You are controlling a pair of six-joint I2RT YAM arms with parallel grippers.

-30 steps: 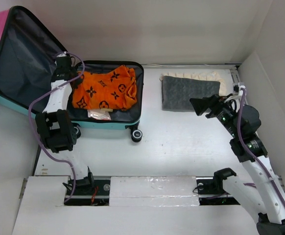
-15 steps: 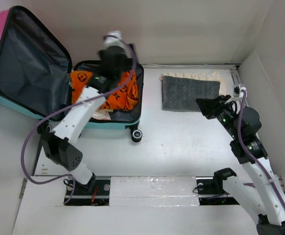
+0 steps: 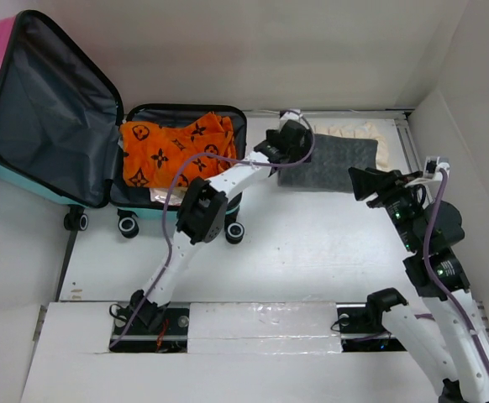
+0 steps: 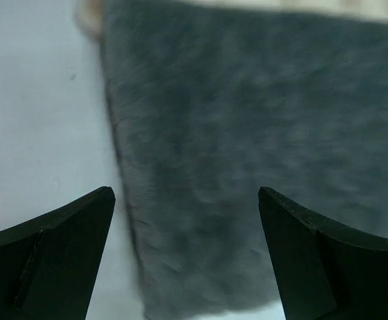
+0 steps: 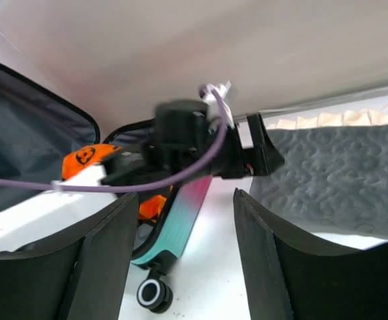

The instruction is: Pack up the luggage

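The luggage [image 3: 26,50] lies open at the far left, its pink-to-teal lid raised and showing dark grey lining. An orange patterned cloth [image 3: 177,151] fills its base. A folded grey towel [image 3: 337,164] lies to the right of it. My left gripper [image 3: 293,144] is open and empty above the towel's left edge; in the left wrist view my left gripper [image 4: 184,193] straddles the grey towel [image 4: 247,133]. My right gripper [image 3: 355,185] is open and empty, off the towel's near right corner. It [image 5: 184,197] faces the luggage's side [image 5: 184,207].
A cream towel [image 3: 358,130] lies under the grey one at its far edge. White walls close the back and the right side. The luggage's wheels [image 3: 234,232] stick out toward the middle of the table. A raised white ledge [image 3: 261,323] runs along the near edge.
My left arm has swung from over the luggage base to the right, to the grey towel's left edge. My right gripper has drawn slightly right.
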